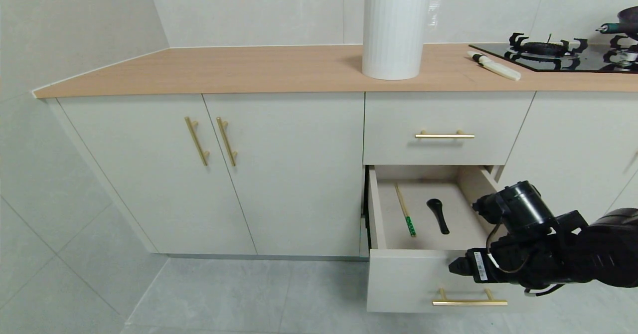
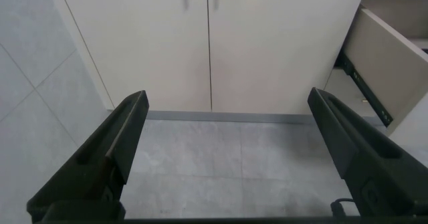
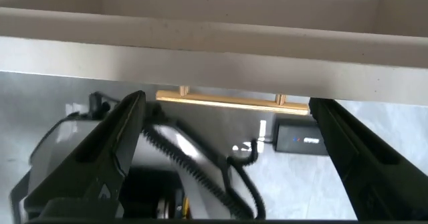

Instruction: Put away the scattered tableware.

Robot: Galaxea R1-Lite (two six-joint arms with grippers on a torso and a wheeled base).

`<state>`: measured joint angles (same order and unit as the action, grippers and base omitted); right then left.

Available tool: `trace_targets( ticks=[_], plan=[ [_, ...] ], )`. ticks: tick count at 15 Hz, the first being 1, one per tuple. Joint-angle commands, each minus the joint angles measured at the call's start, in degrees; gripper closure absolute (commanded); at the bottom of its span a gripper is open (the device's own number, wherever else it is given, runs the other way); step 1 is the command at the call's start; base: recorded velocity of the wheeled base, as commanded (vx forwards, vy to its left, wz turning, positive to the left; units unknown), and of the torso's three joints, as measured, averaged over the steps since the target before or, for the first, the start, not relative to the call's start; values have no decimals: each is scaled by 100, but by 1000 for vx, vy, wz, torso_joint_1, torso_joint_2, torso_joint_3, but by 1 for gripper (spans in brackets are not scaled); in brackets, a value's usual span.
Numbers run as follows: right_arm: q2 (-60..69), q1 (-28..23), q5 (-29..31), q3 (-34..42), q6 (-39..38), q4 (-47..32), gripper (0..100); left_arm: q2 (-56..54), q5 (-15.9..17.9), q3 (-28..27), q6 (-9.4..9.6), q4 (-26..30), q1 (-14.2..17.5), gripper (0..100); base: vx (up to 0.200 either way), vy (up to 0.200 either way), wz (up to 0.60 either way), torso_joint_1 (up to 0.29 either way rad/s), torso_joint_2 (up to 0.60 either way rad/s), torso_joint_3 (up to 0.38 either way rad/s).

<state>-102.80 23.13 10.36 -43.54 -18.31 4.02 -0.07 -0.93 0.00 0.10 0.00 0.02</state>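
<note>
Utensil on the counter, upper right, lies diagonal, well above the wide-spread right pincer at the drawer front.

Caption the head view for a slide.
Right pincer at the front of the open drawer; chopsticks and a black spoon lie inside.

A: Any writing legible anywhere?
B: None. A white sticker on the right gripper bears tiny marks, and a black box shows pale print, both too small to read.
</note>
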Motion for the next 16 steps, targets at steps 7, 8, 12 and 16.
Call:
trace_targets(
  ticks=[7,8,12,16],
  plan=[
    [-1102,-388,1,-1244,152,55,0,7,-4,0,-1,0,-2,0,0,0,0,0,0,0],
    [-1225,-414,1,-1438,152,55,0,7,-4,0,-1,0,6,0,0,0,0,0,0,0],
    [-1602,-476,18,-1982,117,178,0,7,-4,0,-1,0,-2,0,0,0,0,0,0,0],
    [-1963,-476,414,-1877,108,1259,0,7,-4,0,-1,0,6,0,0,0,0,0,0,0]
  ],
)
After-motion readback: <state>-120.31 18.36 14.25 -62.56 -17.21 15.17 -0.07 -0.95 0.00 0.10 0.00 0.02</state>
